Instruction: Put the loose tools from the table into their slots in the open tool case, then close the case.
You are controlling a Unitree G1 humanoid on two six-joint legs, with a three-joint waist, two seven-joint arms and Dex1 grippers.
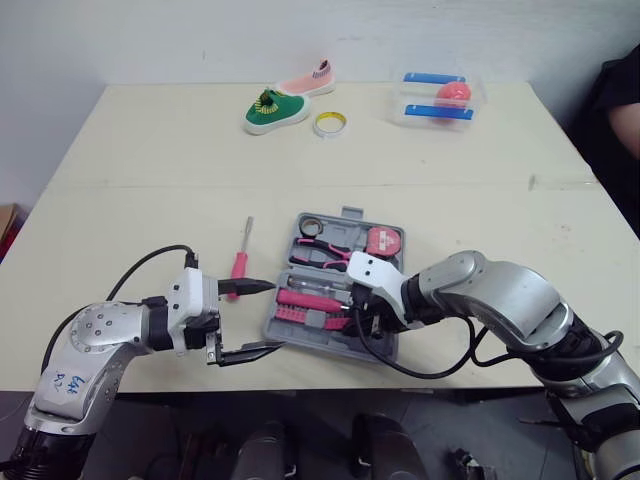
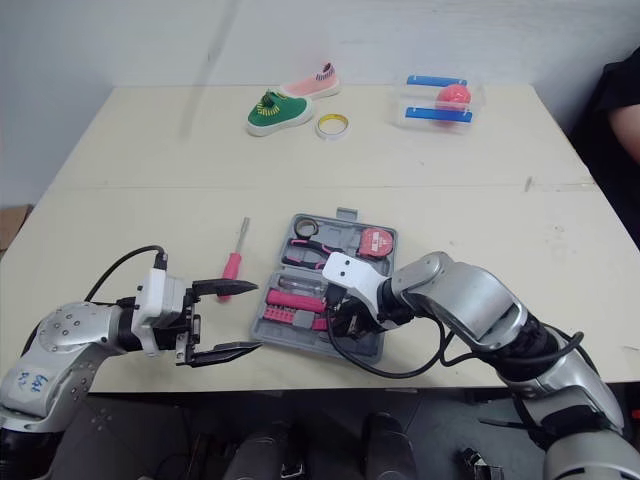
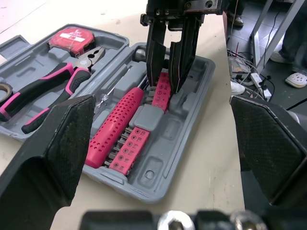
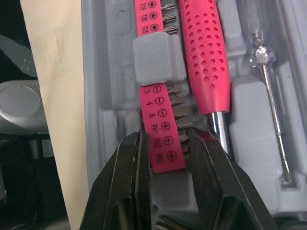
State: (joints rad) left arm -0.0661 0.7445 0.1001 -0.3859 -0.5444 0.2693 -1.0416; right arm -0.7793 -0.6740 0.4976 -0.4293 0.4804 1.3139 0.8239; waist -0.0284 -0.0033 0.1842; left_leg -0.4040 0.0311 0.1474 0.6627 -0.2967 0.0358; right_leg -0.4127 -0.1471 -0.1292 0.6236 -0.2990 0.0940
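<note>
Right gripper (image 4: 165, 134) down in the near half of the open case (image 1: 343, 214), fingers (image 4: 127, 172) drawn in on the end of a pink bit strip (image 4: 156, 103), one pad at each long edge. Strip's far end cut off by the frame. Middle covered by one grey clip (image 4: 152, 60), so unclear whether one strip or two laid end to end. Just beside the fingers, one pink dotted handle (image 4: 204, 62), steel shank partly behind a finger. Past that, one thin clear tester (image 4: 271, 91). In the head views, near corner of the case hidden under the right wrist.

Left gripper (image 1: 270, 316) spread wide, just short of the case's near side. One loose screwdriver (image 1: 238, 266), red-handled, flat on the table (image 1: 120, 180) outside the case, just beyond the upper finger, part of the handle hidden behind it.

Beyond the right gripper, in the far half: one pair of pliers (image 1: 322, 252), one red tape measure (image 1: 386, 241), one small roll (image 1: 311, 225), hard to make out.

Well beyond both grippers: two shoes, a green shoe (image 1: 275, 108) and a pink shoe (image 1: 308, 80); one yellow tape ring (image 1: 329, 123); one clear box (image 1: 437, 98) with two blue bars and something pink inside. Out to the right gripper's side, one dark sleeve (image 1: 622, 95), cut off.
</note>
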